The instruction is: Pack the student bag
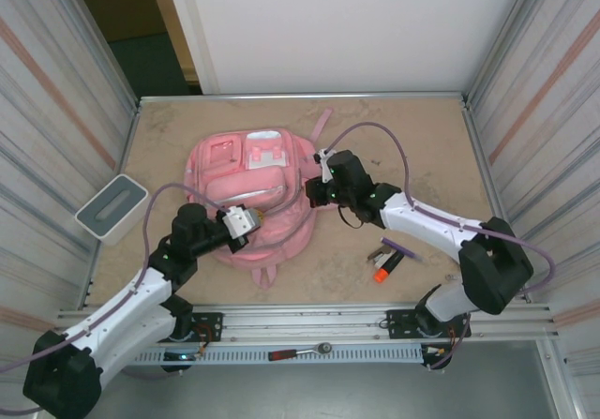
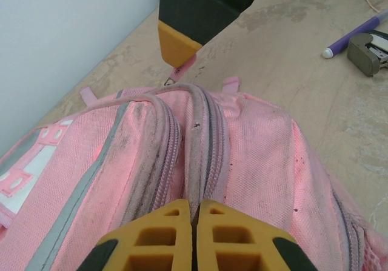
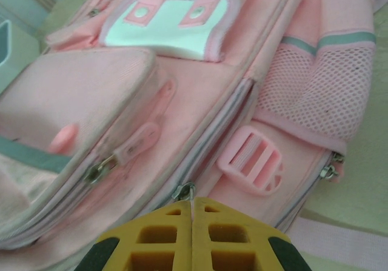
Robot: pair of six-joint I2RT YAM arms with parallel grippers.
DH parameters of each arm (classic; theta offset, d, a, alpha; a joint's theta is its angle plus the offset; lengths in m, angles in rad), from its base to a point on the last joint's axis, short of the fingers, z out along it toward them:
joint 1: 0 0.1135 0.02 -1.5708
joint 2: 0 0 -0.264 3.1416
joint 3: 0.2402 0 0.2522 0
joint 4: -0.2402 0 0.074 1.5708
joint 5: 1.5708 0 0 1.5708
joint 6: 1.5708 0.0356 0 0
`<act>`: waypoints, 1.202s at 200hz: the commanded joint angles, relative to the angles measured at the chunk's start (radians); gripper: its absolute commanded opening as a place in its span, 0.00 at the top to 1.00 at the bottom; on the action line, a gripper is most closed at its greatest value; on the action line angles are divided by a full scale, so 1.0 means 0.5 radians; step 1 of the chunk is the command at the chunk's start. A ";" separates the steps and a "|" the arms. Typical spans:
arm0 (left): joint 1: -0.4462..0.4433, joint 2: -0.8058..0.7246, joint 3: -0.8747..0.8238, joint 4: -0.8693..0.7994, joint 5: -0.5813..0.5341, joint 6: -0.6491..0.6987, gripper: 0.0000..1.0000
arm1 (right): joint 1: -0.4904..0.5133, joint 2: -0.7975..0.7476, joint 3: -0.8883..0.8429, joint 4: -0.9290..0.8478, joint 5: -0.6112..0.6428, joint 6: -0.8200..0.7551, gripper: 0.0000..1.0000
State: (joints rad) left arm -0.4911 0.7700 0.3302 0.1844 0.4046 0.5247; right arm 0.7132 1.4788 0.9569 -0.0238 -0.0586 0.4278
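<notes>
The pink student bag [image 1: 246, 187] lies flat in the middle of the table, front pockets up. My left gripper [image 1: 255, 218] is at the bag's middle. In the left wrist view it [image 2: 194, 210] is shut, pinching a fold of the student bag [image 2: 254, 162] between two zip tracks. My right gripper [image 1: 312, 194] is at the bag's right edge. In the right wrist view it [image 3: 192, 205] is shut on a zip pull, just behind the metal slider [image 3: 183, 191]. The left wrist view also shows a right fingertip [image 2: 176, 43] with the pink zip pull [image 2: 180, 72] under it.
A grey-white box [image 1: 111, 207] sits at the table's left edge. To the right of the bag lie a purple pen [image 1: 405, 246], an orange-capped marker [image 1: 386, 267] and a small stapler [image 2: 368, 45]. A ratchet tool [image 1: 300, 351] rests on the front rail. Metal walls close both sides.
</notes>
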 commanded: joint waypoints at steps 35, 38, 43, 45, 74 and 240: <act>0.028 -0.019 0.011 0.147 0.083 -0.016 1.00 | -0.134 0.214 0.169 -0.029 0.100 -0.071 1.00; 0.027 -0.016 0.010 0.147 0.087 -0.012 1.00 | -0.138 0.226 0.176 -0.026 0.090 -0.071 1.00; 0.028 -0.011 0.009 0.147 0.090 -0.008 1.00 | -0.142 0.242 0.194 -0.026 0.077 -0.071 1.00; 0.028 -0.010 0.012 0.147 0.094 -0.007 1.00 | -0.143 0.252 0.200 -0.026 0.073 -0.070 1.00; 0.028 0.023 0.022 0.136 0.147 0.010 1.00 | -0.163 0.372 0.300 -0.044 0.038 -0.070 1.00; 0.028 0.052 0.027 0.116 0.201 0.037 1.00 | -0.290 0.691 0.512 -0.072 -0.026 -0.040 1.00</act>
State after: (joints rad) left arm -0.4850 0.8062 0.3302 0.1879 0.4618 0.5377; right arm 0.6044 1.7737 1.1740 -0.0463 -0.1291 0.4103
